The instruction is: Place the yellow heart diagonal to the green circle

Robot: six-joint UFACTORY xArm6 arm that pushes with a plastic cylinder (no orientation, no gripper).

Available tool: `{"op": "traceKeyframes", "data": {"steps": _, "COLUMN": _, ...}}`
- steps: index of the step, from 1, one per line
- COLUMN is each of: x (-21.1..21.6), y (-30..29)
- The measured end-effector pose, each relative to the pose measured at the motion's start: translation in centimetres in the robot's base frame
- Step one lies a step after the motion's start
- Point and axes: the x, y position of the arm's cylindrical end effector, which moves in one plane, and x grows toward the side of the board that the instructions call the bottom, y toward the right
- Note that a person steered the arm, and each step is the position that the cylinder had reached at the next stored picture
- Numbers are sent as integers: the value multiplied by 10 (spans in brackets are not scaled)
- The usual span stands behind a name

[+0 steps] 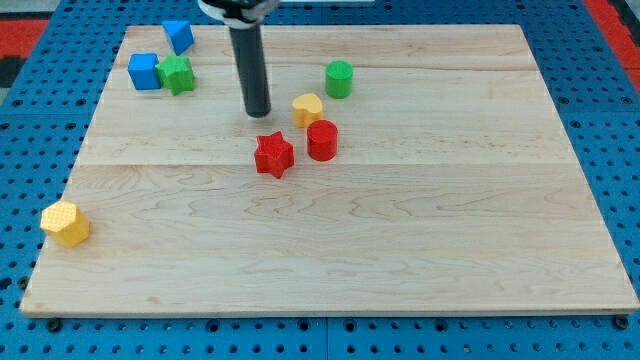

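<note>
My tip (258,112), a bare rod with no end effector jaws, sits at nine o'clock of the yellow heart (307,109); the green circle (339,78) lies at its one o'clock.

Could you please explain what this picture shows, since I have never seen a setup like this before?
There is a single picture, from one camera looking down at an angle on a wooden board; where the camera is mounted is not on record. The dark rod coming in from the view's top is the end of a robot arm. It has no jaws and holds nothing; my tip only slides along the board and pushes blocks. Right now it sits just left of the yellow heart, with a small gap. Up and to the right of the heart is the green circle. Below are a red cylinder and a red star. At the top left are two blue blocks and a green star; a yellow hexagon lies far left.
</note>
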Motion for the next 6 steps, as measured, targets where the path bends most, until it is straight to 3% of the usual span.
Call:
{"op": "traceKeyframes", "data": {"steps": 1, "x": 1, "y": 92}}
{"op": "traceKeyframes", "data": {"steps": 2, "x": -7, "y": 121}}
{"op": "traceKeyframes", "data": {"steps": 3, "x": -17, "y": 93}}
{"op": "traceKeyframes", "data": {"steps": 4, "x": -30, "y": 104}}
{"op": "traceKeyframes", "data": {"steps": 6, "x": -45, "y": 173}}
